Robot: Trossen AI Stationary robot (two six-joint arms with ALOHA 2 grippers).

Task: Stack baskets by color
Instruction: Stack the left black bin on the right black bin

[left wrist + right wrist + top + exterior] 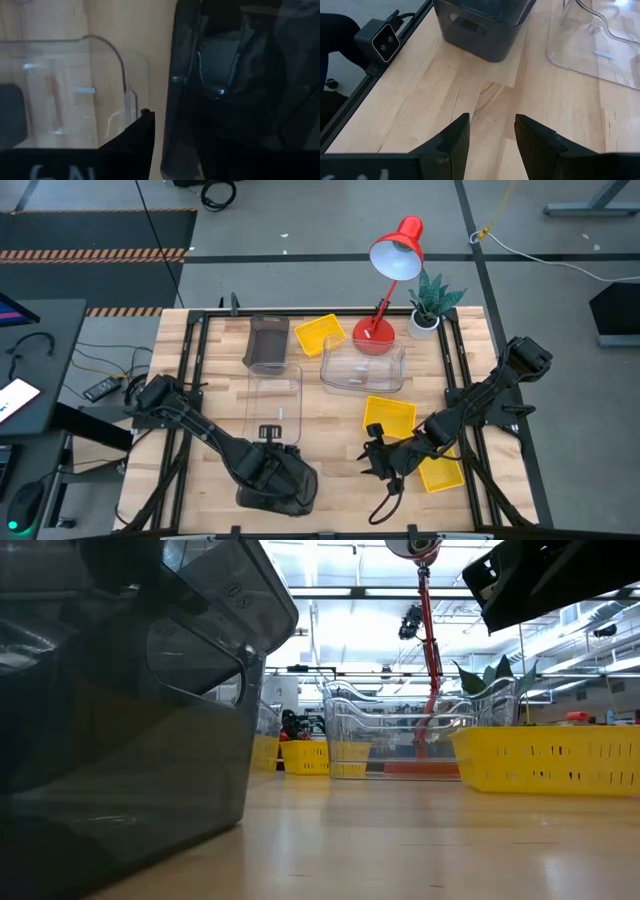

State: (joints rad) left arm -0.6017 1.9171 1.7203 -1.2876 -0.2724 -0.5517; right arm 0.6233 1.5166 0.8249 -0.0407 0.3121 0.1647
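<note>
A dark grey basket (285,488) stands at the table's near edge, left of centre, and fills the low view's left (120,720). In the right wrist view (480,25) it looks like a single grey basket. My left gripper (272,470) is over it, pointing down and part open. Behind it lies a clear basket (273,395). My right gripper (385,462) hangs open over bare wood (492,132), left of two yellow baskets (390,415) (440,472). Another grey basket (267,340) stands at the far left. My left gripper (175,120) comes at the dark grey basket from above, astride one of its walls (172,75). One finger (137,135) stands outside the wall. The other is hidden behind the smoky plastic. The basket's base rests on the table.
A second clear basket (362,365) and a third yellow one (318,332) lie toward the back. The red desk lamp (395,255) and potted plant (432,302) stand at the back, just right of centre. A small camera (384,42) sits on the table's rail near the grey basket.
</note>
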